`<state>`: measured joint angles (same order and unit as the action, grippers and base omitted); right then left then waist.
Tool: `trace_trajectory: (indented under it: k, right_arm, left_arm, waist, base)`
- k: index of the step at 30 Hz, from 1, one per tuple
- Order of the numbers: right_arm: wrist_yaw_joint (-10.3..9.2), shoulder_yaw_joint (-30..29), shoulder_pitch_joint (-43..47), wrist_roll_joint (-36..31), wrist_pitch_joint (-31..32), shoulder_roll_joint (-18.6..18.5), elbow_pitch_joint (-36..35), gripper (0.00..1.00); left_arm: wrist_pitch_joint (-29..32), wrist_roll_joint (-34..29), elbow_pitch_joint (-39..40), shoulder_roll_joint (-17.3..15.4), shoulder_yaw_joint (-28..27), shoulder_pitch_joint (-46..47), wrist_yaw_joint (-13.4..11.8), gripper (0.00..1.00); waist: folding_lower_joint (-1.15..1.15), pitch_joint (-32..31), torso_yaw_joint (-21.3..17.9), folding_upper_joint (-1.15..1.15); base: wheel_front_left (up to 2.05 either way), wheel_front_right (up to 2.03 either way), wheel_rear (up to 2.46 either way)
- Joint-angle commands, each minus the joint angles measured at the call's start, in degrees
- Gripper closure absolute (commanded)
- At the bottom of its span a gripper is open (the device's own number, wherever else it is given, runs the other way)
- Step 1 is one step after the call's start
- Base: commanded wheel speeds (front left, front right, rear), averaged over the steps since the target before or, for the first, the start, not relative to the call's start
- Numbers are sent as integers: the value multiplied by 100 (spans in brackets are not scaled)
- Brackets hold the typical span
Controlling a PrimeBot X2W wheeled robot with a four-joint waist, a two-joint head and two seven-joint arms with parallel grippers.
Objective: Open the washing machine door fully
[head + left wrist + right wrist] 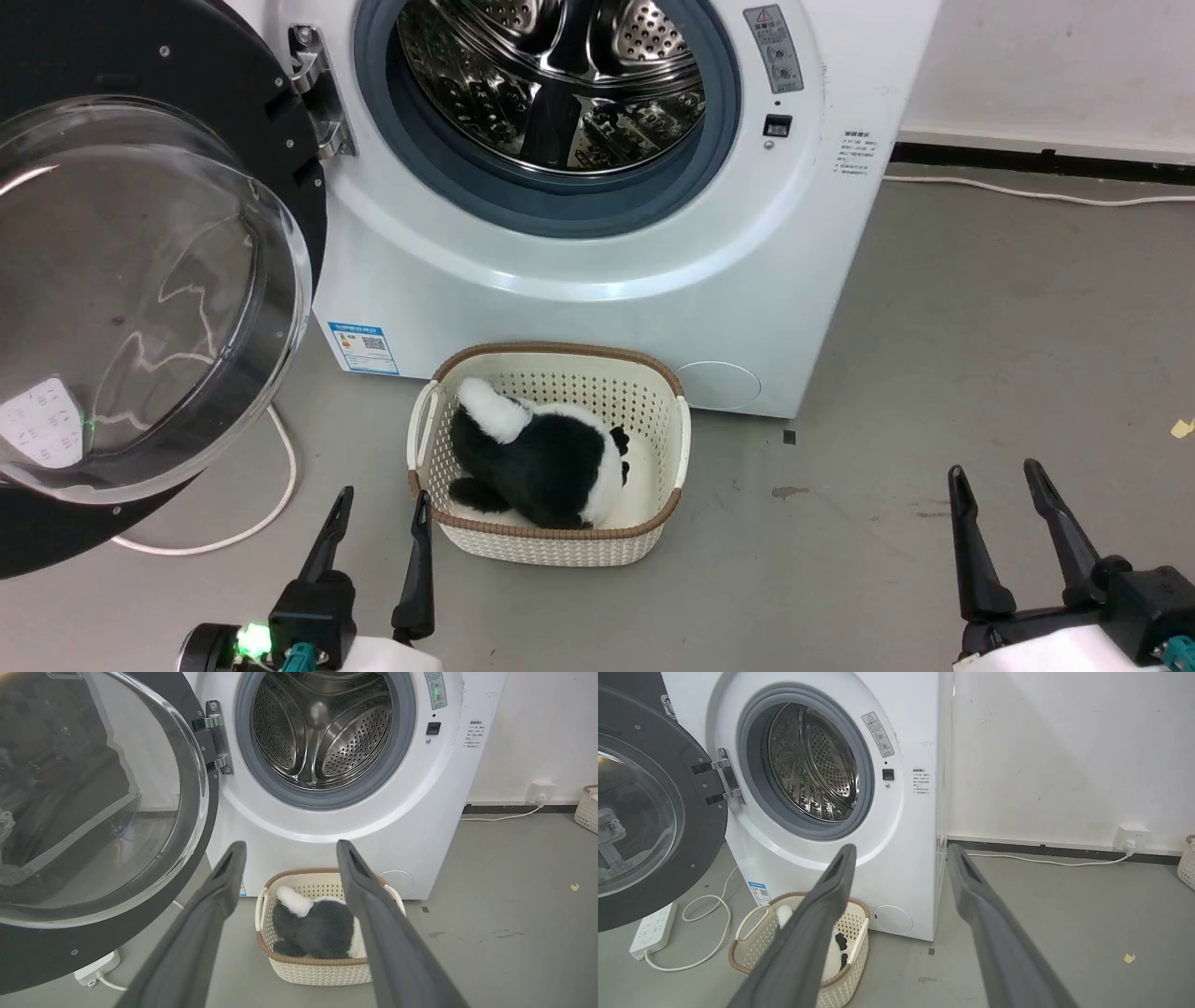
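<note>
Left gripper (385, 493): jaws spread with nothing between them, low over the floor, just left of the basket and apart from the door.
Right gripper (993, 467): jaws spread and empty, over bare floor well to the right of the basket.
Washing machine (597, 271): white front-loader standing on the floor by the wall, its steel drum uncovered.
Washing machine door (149, 280): hangs from the hinge (317, 93) at the left edge of the drum opening, swung wide to the robot's left.
Door facing: the disc stands upright, with its inner face and glass bulge turned toward the robot. Being round, it has no long axis. Its hinge line runs vertically.
Progress: it looks at or near full swing.
Step in hand: if any travel remains, press the black rim at the edge farthest from the hinge. Follow the arc and stay off the glass.
Basket (551, 551): on the floor at the machine's foot.
Plush toy (541, 457): lies inside the basket.
Power strip (649, 928): on the floor beneath the door, worth avoiding.
</note>
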<state>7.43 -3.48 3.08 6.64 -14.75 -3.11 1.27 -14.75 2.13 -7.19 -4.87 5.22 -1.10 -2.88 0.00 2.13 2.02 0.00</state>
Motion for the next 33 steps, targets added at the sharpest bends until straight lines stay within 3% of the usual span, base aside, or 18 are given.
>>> trace_trajectory:
  k: [1,3,4,33]
  right_arm:
    - [6,-2,46,33,-25,23,8,0]
    - [6,-2,38,35,-25,23,10,0]
    - [0,2,-1,0,0,0,2,100]
    - [1,81,-73,-152,338,5,-27,100]
  left_arm:
    - [-25,-11,18,-7,18,59,-23,0]
    - [-25,16,56,4,-9,73,-48,0]
    - [0,13,40,12,-26,16,-35,100]
    - [342,-39,183,59,-142,36,29,100]
  waist:
    - [0,1,3,0]
    - [0,9,9,0]
    - [0,9,10,0]
    - [0,-40,-37,0]
  base:
    - [0,0,0]
    - [0,0,0]
    - [0,0,0]
    - [0,0,0]
